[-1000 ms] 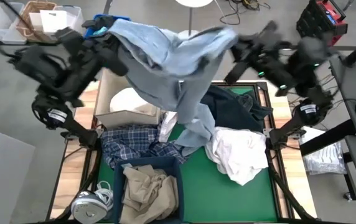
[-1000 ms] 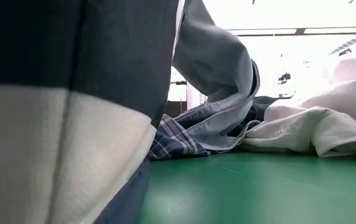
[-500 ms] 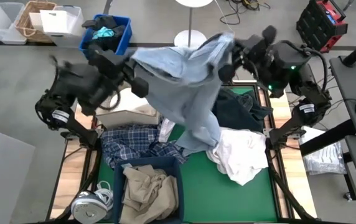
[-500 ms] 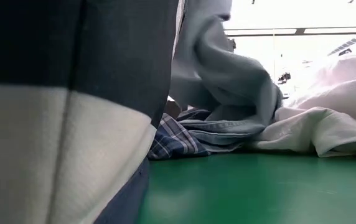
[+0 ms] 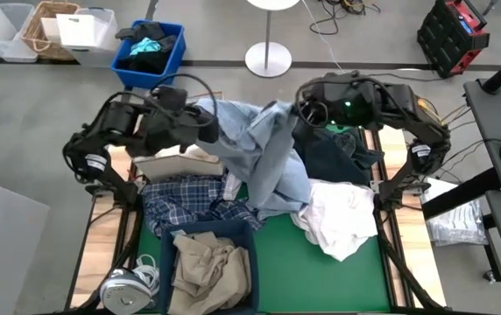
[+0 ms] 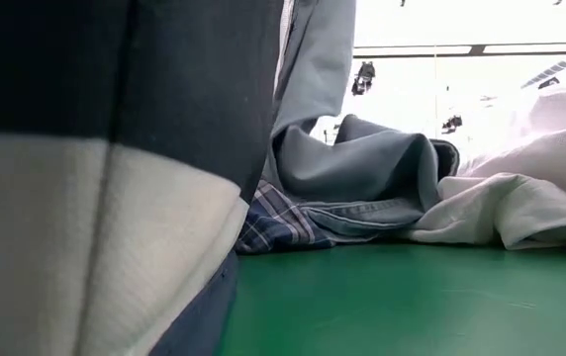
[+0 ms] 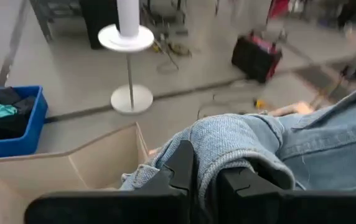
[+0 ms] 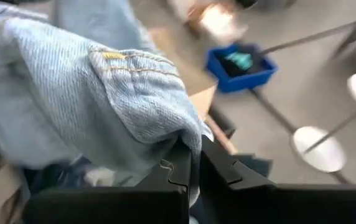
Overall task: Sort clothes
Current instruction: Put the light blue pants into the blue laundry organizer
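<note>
High view shows you both grippers, left [image 5: 208, 131] and right [image 5: 301, 112], clamped on the denim [image 5: 264, 162] above the table [image 5: 321, 271].

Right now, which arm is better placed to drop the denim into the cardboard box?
Left, probably. The left gripper holds the light blue denim right at the cardboard box; the right gripper, also clamped on it, is farther away.

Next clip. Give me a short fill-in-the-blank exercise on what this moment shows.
1. Both grippers, left gripper and right gripper, are shut on the light blue ____ garment.
2. The tan trousers lie in a dark ____ bin.
3. The white shirt rests on the ____ table mat.

Missing words: denim; blue; green
</note>
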### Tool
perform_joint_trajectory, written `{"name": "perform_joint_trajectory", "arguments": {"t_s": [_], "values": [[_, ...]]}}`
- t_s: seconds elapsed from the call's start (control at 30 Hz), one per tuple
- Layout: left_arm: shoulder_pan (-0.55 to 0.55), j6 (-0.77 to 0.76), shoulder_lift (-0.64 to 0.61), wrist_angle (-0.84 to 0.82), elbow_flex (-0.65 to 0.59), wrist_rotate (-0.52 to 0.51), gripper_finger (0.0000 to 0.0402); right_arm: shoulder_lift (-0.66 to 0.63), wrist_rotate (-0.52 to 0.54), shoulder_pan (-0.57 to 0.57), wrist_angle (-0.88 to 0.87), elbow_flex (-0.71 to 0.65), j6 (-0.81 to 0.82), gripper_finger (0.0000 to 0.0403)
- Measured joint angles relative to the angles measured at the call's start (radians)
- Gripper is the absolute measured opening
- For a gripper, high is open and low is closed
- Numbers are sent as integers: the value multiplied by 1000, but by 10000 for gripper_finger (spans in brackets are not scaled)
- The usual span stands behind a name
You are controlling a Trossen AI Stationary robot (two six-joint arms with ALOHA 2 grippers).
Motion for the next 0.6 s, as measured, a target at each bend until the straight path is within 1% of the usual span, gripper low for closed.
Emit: {"name": "perform_joint_trajectory", "arguments": {"t_s": [0.03, 0.1, 0.13, 0.2, 0.23, 0.3, 0.33, 0.4, 0.47, 0.53, 0.6], "values": [[13, 25, 4, -1, 0, 18, 8, 2, -16, -16, -17, 0, -13, 9], [42, 47, 6, 0, -1, 30, 8, 2, 9, -57, -46, 0, -23, 9], [58, 46, 5, -1, -1, 30, 8, -1, 53, -82, -60, 0, -15, 9], [90, 24, 4, -1, -1, 29, 8, -7, 176, -125, -102, 0, 41, 9], [105, 16, 4, -1, -1, 28, 8, -12, 211, -143, -131, 0, 75, 9], [131, -17, 6, 0, -1, 42, 8, -15, 217, -167, -203, 0, 162, 9], [143, -34, 11, 0, -1, 76, 8, -17, 190, -169, -236, 0, 200, 9], [161, -50, 21, -1, -2, 174, 9, -12, 94, -161, -271, -9, 240, 9], [166, -49, 41, 8, -2, 250, 9, 2, 4, -135, -244, -19, 244, 9], [164, -43, 66, 19, -2, 276, 9, 18, -76, -111, -168, -31, 226, 9], [160, -30, 95, 21, -2, 280, 9, 33, -179, -89, -76, -44, 189, 9]]}}
